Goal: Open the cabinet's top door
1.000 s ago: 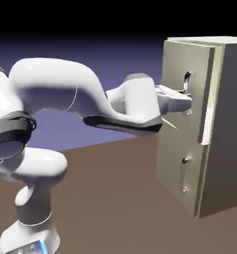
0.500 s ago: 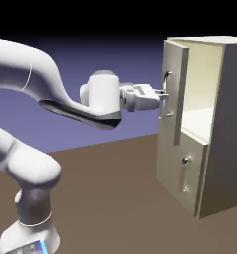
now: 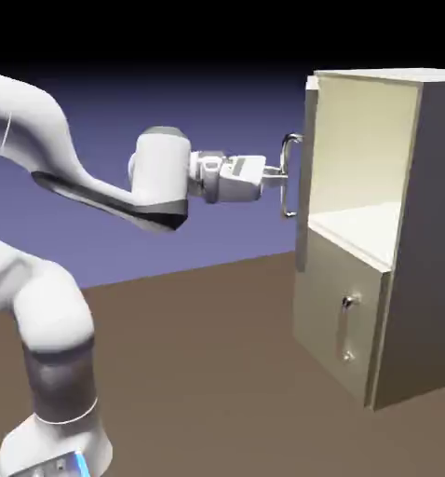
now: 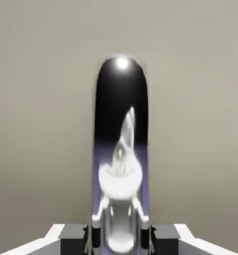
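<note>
The tall beige cabinet [image 3: 438, 233] stands at the right of the exterior view. Its top door [image 3: 310, 121] is swung wide open and shows edge-on, baring the cream interior [image 3: 361, 149]. My gripper [image 3: 279, 177] is level and shut on the door's long silver bar handle [image 3: 290, 177]. In the hand view that handle [image 4: 122, 149] runs upright through the middle, large and mirror-like, between my grey fingertips [image 4: 73, 234] at the bottom edge of my gripper [image 4: 122, 240]. The flat beige top door [image 4: 41, 124] fills the picture behind it.
The smaller lower door [image 3: 330, 317] stays shut, with its short handle [image 3: 345, 326] on its front. The brown table [image 3: 217, 373] spreads below the arm. My forearm [image 3: 105, 186] reaches in from the exterior view's left.
The top door has swung from almost shut to wide open. My gripper, holding the handle, has drawn back to the exterior view's left, and the arm has folded back with it.
</note>
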`<state>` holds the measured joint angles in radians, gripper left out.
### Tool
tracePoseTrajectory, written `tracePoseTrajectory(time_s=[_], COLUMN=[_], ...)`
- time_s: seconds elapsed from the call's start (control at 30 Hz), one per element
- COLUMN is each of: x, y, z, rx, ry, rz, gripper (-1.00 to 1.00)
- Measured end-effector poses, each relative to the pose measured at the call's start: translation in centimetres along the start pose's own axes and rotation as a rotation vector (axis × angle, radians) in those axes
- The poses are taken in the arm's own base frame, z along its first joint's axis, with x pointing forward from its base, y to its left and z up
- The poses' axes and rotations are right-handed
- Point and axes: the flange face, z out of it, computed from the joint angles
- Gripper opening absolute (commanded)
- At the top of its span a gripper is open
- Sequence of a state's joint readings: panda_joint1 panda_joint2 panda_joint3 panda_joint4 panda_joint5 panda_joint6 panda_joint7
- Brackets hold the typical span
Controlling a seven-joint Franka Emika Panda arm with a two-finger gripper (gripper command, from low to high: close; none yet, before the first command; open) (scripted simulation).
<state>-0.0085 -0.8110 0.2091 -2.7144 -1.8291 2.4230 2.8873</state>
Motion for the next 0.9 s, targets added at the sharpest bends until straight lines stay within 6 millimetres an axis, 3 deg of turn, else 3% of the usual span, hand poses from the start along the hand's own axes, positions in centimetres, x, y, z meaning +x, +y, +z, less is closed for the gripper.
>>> tracePoseTrajectory(time_s=[0.33,0.57,0.9], x=[-0.5,-2.2,-6.1], y=[-0.5,-2.2,-6.1], z=[-1.2,-4.3,-9.2], rx=[-0.037,-0.133,-0.315], ry=[0.035,0.132,0.313], rz=[0.001,0.001,0.001], gripper=[-1.00,-1.00,-1.00])
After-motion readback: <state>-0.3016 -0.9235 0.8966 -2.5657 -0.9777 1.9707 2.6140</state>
